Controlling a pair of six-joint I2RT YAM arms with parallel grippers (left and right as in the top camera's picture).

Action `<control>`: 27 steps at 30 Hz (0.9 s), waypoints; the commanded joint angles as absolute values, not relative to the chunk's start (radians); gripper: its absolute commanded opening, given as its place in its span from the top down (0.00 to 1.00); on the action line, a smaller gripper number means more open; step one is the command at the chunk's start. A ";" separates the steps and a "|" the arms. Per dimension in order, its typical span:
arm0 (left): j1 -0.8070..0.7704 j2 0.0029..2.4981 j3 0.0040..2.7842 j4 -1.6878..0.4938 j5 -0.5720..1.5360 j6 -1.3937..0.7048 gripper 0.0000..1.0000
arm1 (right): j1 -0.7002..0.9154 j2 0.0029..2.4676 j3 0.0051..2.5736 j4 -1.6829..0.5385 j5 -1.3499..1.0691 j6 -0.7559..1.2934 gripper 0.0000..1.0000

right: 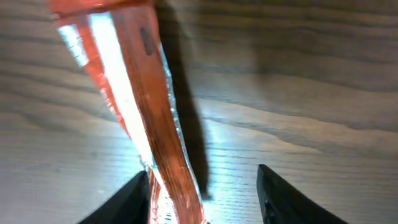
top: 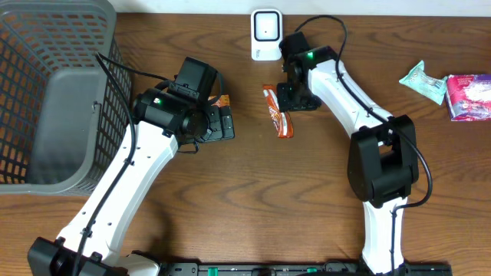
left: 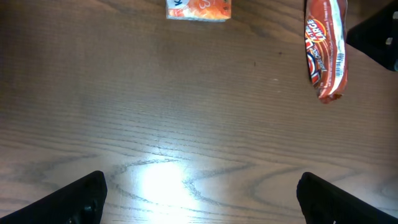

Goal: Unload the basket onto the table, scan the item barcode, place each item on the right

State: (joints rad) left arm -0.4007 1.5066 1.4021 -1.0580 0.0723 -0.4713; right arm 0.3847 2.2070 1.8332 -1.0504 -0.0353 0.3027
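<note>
Seen from overhead, with twelve o'clock at the table's (top: pixel 268 207) far edge, the left gripper (left: pixel 200 186) hung nearest, left of centre. Its jaws were spread as wide as they go, with only bare wood between them. Just beyond it, at about one o'clock from the jaws, lay a small orange box (top: pixel 222 100). The orange snack packet (top: pixel 278 113) lay near the middle of the table, at three o'clock from that box, its long axis running roughly twelve to six. A barcode (left: pixel 339 62) showed along its edge in the left wrist view. The right gripper (right: pixel 202 174) stood at the packet's right side, near its middle. Its jaws were partly apart: the wrapper sat by one finger (right: pixel 134 199) with a clear gap to the other, so it was not clamped. At twelve o'clock from the packet stood the white scanner (top: pixel 265 34). A grey basket (top: pixel 31 77) filled the ten o'clock corner. A teal packet (top: pixel 423 80) and a pink packet (top: pixel 468 97) lay at two o'clock.
</note>
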 commanded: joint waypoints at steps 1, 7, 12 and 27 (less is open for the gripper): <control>-0.398 1.509 1.405 -1.062 0.066 -0.465 0.02 | 0.420 2.171 1.853 -1.038 -0.080 0.291 0.47; -0.398 1.509 1.405 -1.062 0.066 -0.465 0.02 | 0.474 2.170 1.853 -0.950 -0.135 0.191 0.47; -0.398 1.509 1.405 -1.062 0.066 -0.465 0.02 | 0.549 2.178 1.851 -0.915 0.190 0.193 0.35; -0.398 1.509 1.405 -1.062 0.066 -0.465 0.02 | 0.642 2.288 1.823 -0.908 0.490 0.216 0.45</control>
